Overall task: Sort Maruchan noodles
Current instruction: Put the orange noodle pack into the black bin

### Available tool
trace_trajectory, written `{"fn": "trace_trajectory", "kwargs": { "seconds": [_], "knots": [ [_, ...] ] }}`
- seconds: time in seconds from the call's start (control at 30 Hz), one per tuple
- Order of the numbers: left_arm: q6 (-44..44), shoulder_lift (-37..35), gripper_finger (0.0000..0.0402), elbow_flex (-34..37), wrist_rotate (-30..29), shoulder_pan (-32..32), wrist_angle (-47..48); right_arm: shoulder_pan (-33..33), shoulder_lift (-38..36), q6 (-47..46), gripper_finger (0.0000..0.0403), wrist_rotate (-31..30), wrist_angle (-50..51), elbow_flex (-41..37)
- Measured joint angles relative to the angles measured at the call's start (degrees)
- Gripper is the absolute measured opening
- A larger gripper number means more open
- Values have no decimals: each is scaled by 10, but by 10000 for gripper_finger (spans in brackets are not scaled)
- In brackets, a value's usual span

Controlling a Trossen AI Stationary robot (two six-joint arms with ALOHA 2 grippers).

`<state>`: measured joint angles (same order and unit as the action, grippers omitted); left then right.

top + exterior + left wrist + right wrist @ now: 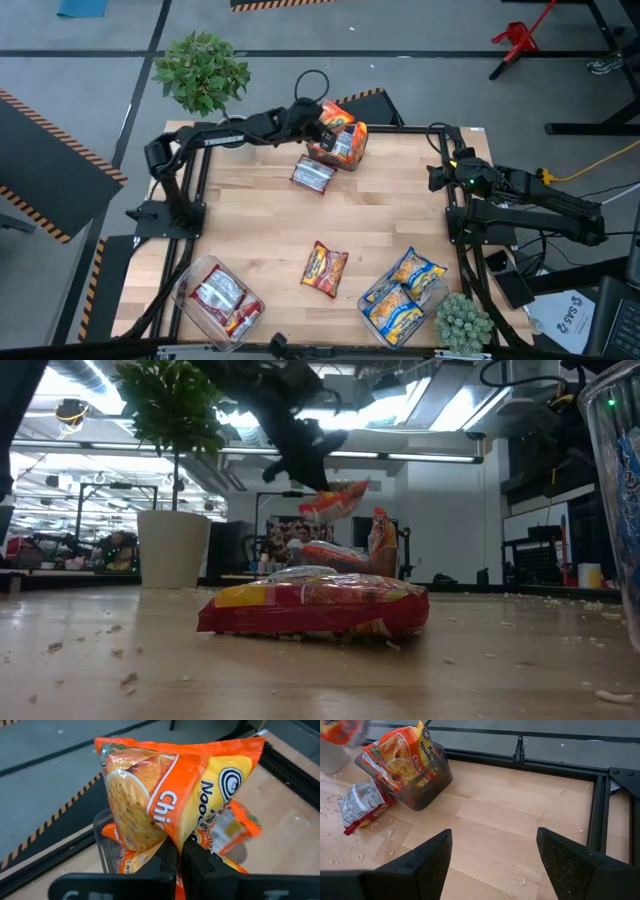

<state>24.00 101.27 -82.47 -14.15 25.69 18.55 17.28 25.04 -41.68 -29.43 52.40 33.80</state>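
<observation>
While my left end effector (179,857) hangs over the far edge of the wooden counter (380,215), I see its fingers pinched together on an orange crinkly plastic noodle packet (170,795), gripping it by its lower edge. That packet is held in the air just above a clear plastic bin (338,150) at the far middle of the counter, which already has orange packets (402,757) standing in it, tilted against its walls. Just beside that bin, on the near-left side of it, a silver-white-and-dark-red noodle packet (312,176) lies flat on the wood.

My right end effector (492,857) waits at the far right edge of the counter, over bare wood, with its two dark fingers spread wide and nothing between them.

Nearer to me, a lone orange-and-red crinkly packet (325,268) lies flat in the middle of the counter, apart from everything else. At the near left corner a second clear bin (190,290) holds silver-white-and-red packets (222,300). At the near right a third clear bin (441,290) holds blue-and-yellow packets (400,295), one of them leaning over its rim. A small green succulent (463,324) sits just beside that bin, and a leafy potted plant (203,72) stands on the counter near its far left corner.
</observation>
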Motion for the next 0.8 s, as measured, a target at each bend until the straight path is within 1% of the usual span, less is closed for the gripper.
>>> {"fn": "trace_trajectory", "kwargs": {
  "seconds": [0.17, 0.23, 0.33, 0.6, 0.8],
  "knots": [
    [3, 43, 0, -27, 17, 13, 1, 0, 0, 0, 280, -1, 0, 0],
    [28, 54, 0, -29, 26, 15, 2, 0, 0, 0, 280, -1, 0, 0],
    [56, 64, 0, -29, 33, 16, 5, 0, 0, 0, 280, -1, 0, 0],
    [88, 79, 0, -31, 39, 17, -8, 0, 0, 0, 280, -2, 0, 0],
    [104, 102, 2, -30, 79, 14, -5, 0, 0, 0, 280, -2, 0, 0]
  ]
}}
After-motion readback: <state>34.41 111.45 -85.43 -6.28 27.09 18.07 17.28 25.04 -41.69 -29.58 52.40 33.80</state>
